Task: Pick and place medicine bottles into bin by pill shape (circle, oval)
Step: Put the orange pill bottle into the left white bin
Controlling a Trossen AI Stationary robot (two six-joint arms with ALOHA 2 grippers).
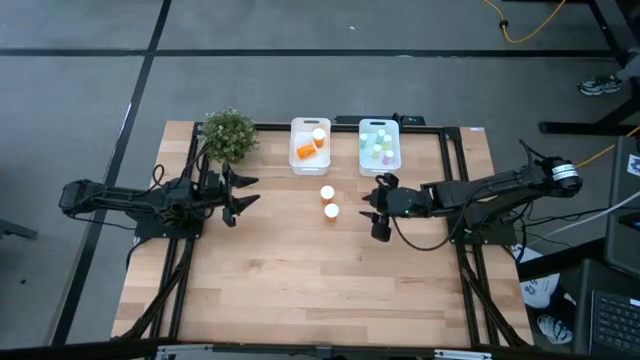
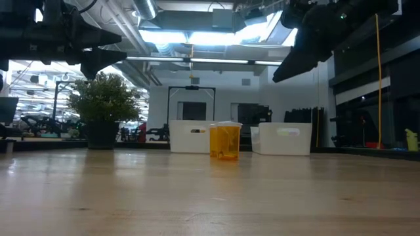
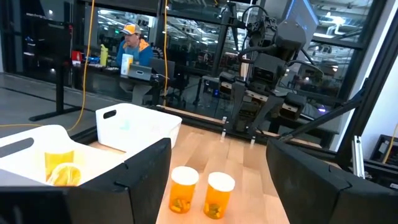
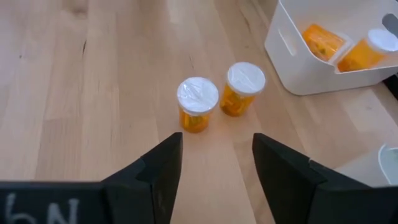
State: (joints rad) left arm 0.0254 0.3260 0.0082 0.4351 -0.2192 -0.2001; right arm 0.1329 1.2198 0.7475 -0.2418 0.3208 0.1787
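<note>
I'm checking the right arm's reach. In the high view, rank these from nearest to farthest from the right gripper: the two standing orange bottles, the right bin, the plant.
From the right gripper:
1. Standing orange bottles, mid-table beside it.
2. Right bin, behind it.
3. Plant, far corner on the left arm's side.

From my station, the pill shape inside the two standing orange bottles (image 1: 328, 201) is too small to tell from overhead. In the low view they overlap into one amber mass (image 2: 225, 140). My right gripper's (image 4: 216, 163) camera cuts off the left bin (image 4: 311, 62) at two o'clock, along with a capped bottle (image 4: 367, 50) in it. In the right bin (image 1: 380, 146), the small pale bottles (image 1: 378, 147) blur together; I can't count them.
</note>
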